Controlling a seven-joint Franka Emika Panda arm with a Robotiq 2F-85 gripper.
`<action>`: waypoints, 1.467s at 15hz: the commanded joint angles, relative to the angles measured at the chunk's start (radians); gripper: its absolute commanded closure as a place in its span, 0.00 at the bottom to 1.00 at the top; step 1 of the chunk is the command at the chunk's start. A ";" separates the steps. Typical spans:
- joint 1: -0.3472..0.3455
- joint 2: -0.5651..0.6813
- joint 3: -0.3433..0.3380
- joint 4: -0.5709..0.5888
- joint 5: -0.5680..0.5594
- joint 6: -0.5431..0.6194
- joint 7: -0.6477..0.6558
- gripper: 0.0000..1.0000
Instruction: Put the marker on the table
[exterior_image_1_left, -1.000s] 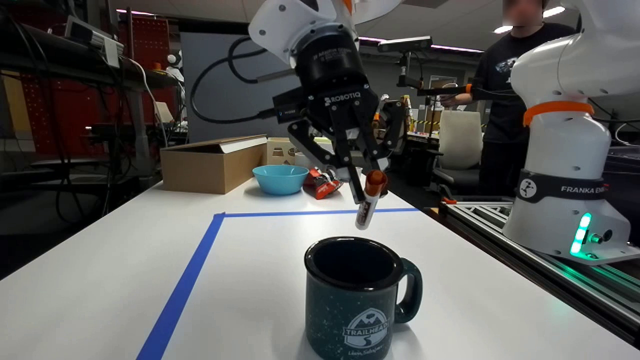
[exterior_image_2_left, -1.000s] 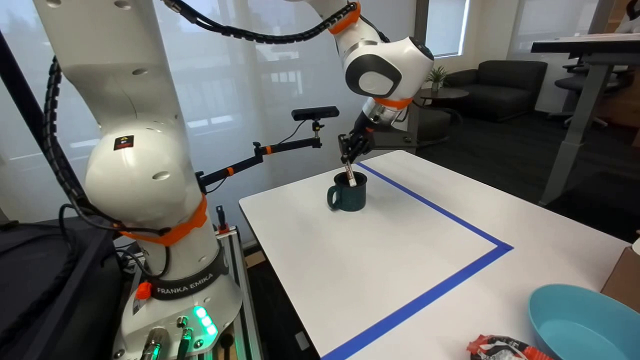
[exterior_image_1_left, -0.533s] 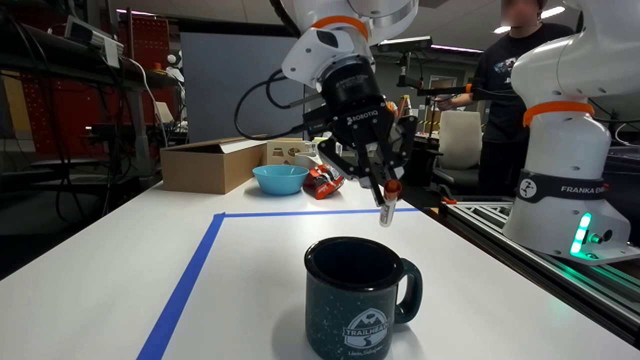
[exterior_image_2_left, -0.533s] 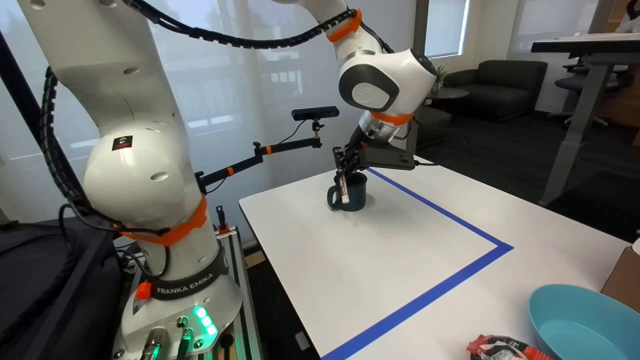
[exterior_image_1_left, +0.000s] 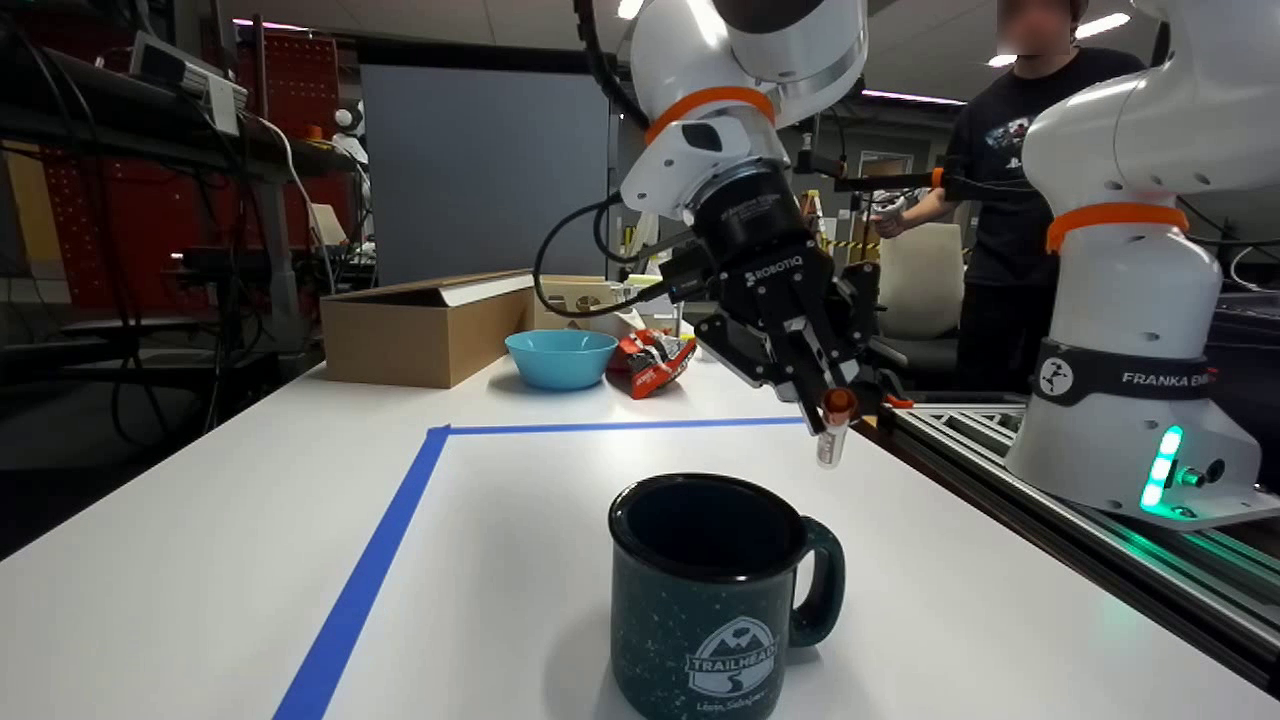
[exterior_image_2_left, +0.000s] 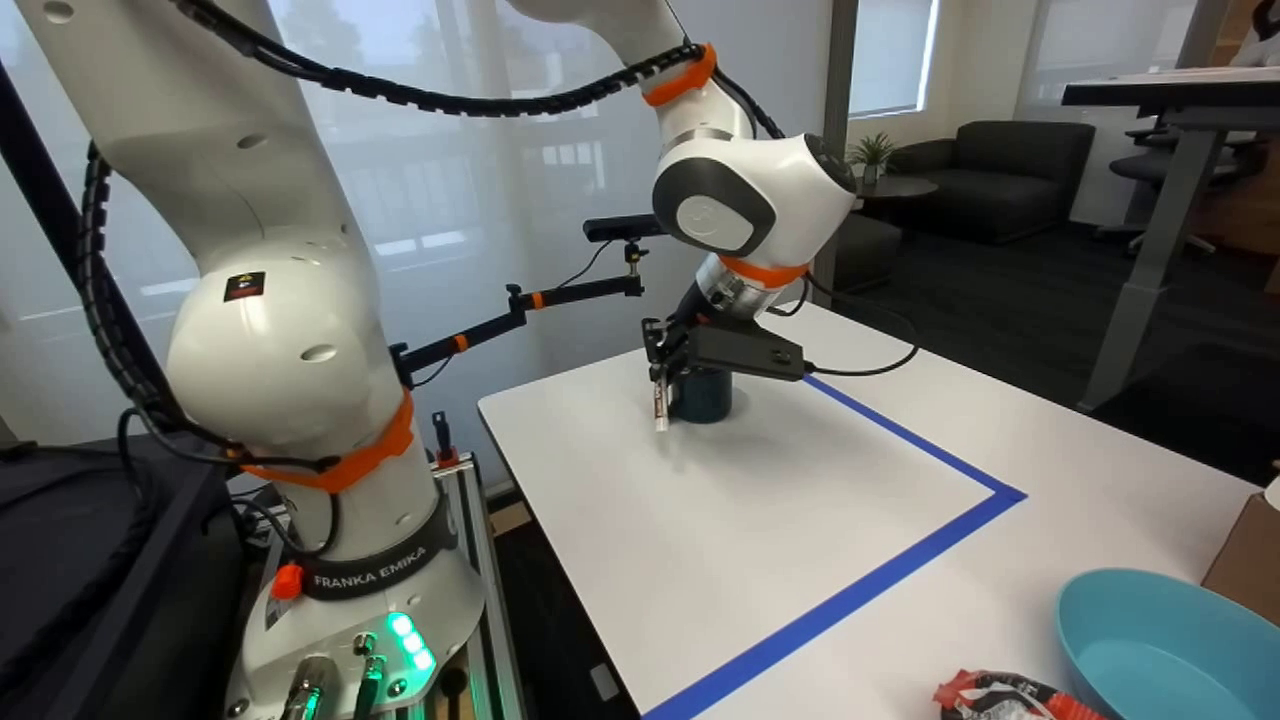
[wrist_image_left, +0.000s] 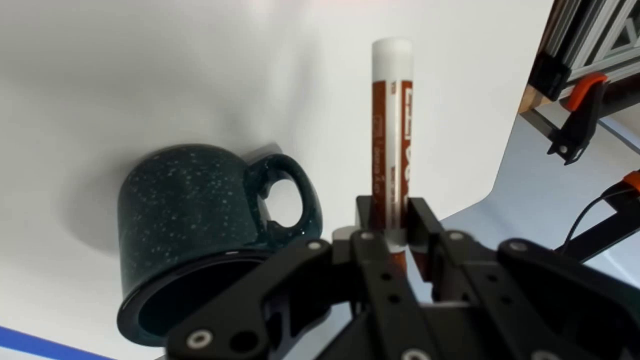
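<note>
The marker is white and brown-red with an orange-brown cap; it shows in both exterior views (exterior_image_1_left: 830, 448) (exterior_image_2_left: 661, 410) and in the wrist view (wrist_image_left: 392, 125). My gripper (wrist_image_left: 391, 215) is shut on it near the cap end, and the white end points away from the fingers. In an exterior view the gripper (exterior_image_1_left: 832, 405) tilts and holds the marker above the white table (exterior_image_1_left: 520, 520). In an exterior view (exterior_image_2_left: 658, 372) the marker hangs in front of the dark green mug. The gap between marker and table is hard to judge.
The dark green mug (exterior_image_1_left: 700, 610) stands upright on the table close to the gripper; its handle (wrist_image_left: 310, 210) faces the marker's side. Blue tape (exterior_image_2_left: 850, 600) marks the table. A blue bowl (exterior_image_1_left: 561, 358), a red bag (exterior_image_1_left: 648, 365) and a cardboard box (exterior_image_1_left: 420, 335) stand beyond the tape.
The gripper has moved with the marker away from above the mug, toward the robot base side, and lower. The marker remains in the fingers. The mug has not moved.
</note>
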 joint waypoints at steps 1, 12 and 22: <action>0.003 0.000 -0.001 -0.030 0.042 0.021 -0.032 0.95; 0.026 0.152 0.063 0.039 0.103 0.006 -0.121 0.95; 0.028 0.250 0.128 0.085 0.155 0.008 -0.167 0.95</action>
